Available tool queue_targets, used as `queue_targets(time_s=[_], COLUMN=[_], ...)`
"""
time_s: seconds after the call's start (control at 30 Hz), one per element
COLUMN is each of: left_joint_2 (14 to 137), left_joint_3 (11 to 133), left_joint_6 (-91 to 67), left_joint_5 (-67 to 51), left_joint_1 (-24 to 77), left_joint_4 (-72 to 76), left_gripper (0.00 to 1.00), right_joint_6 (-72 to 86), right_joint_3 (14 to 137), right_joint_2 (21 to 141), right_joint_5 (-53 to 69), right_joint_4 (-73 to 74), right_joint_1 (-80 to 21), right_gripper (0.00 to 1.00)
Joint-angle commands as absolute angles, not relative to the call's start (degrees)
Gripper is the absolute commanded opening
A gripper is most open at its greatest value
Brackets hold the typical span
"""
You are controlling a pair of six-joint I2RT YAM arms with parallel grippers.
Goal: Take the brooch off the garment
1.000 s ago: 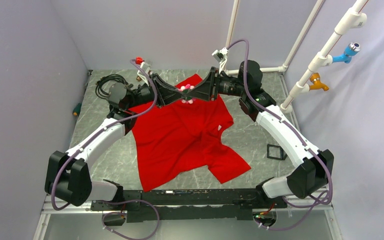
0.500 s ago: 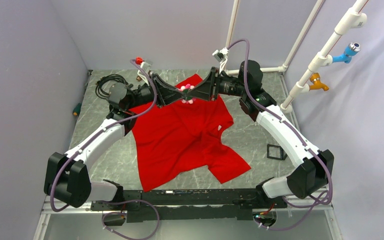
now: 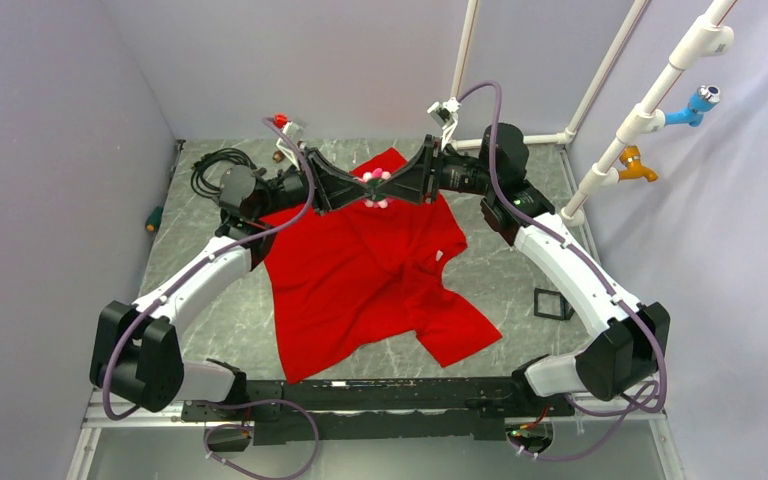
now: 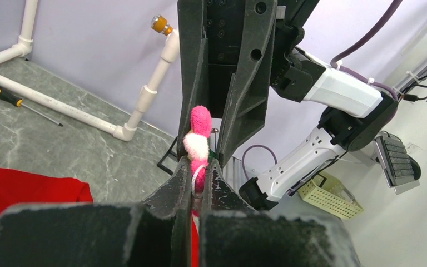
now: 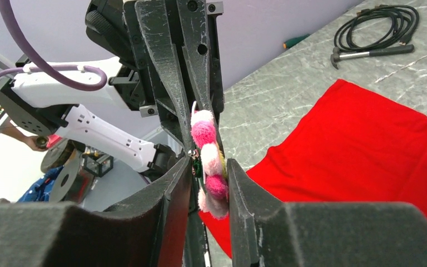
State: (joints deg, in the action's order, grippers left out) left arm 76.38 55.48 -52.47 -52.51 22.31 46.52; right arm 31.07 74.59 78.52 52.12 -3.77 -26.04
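The garment (image 3: 360,270) is a red T-shirt spread on the table, also in the left wrist view (image 4: 22,189) and the right wrist view (image 5: 361,150). The brooch (image 3: 375,187), fluffy pink and white petals, hangs above the shirt's far part between both grippers. My left gripper (image 3: 364,189) comes from the left. It is shut on the brooch's (image 4: 199,139) metal pin at its tips (image 4: 198,165). Red cloth shows in the gap; it is not pinched. My right gripper (image 3: 387,187) comes from the right. Its jaws (image 5: 210,162) close on the brooch's petals (image 5: 211,158).
A coiled black cable (image 3: 210,165) and a small hammer (image 5: 367,53) lie at the back left. A green-handled tool (image 3: 154,218) sits by the left wall. A black square frame (image 3: 552,303) lies on the right. White pipes (image 3: 600,170) rise at the back right.
Both grippers and the brooch have hardly moved. The grips look the same and the shirt lies as before.
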Motion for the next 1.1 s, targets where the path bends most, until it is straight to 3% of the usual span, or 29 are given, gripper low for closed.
queue_targets(time_s=[0.0, 0.13, 0.53, 0.83, 1.07], left_joint_2=[76.19, 76.21, 76.02, 76.14, 76.32], left_joint_3=[56.66, 56.64, 57.03, 56.93, 56.97], left_joint_6=[-54.06, -54.01, -52.78, -54.80, -56.99], left_joint_5=[-52.68, -52.82, -52.64, -56.23, -58.93], left_joint_1=[22.04, 21.98, 21.75, 20.30, 20.39], left_joint_4=[52.00, 52.01, 49.95, 52.38, 55.29], left_gripper=[0.00, 0.00, 0.00, 0.00, 0.00], right_joint_6=[29.35, 29.38, 29.36, 33.25, 33.84], right_joint_3=[74.17, 74.51, 74.96, 74.19, 73.84], right_joint_2=[76.80, 76.97, 76.38, 75.69, 76.06], right_joint_5=[52.42, 52.79, 54.40, 57.65, 59.06], right_joint_4=[-4.63, -4.84, -5.65, -6.55, -8.95], right_joint_1=[-25.40, -25.40, -25.49, -22.97, -22.79], right_gripper=[0.33, 0.38, 0.66, 0.73, 0.64])
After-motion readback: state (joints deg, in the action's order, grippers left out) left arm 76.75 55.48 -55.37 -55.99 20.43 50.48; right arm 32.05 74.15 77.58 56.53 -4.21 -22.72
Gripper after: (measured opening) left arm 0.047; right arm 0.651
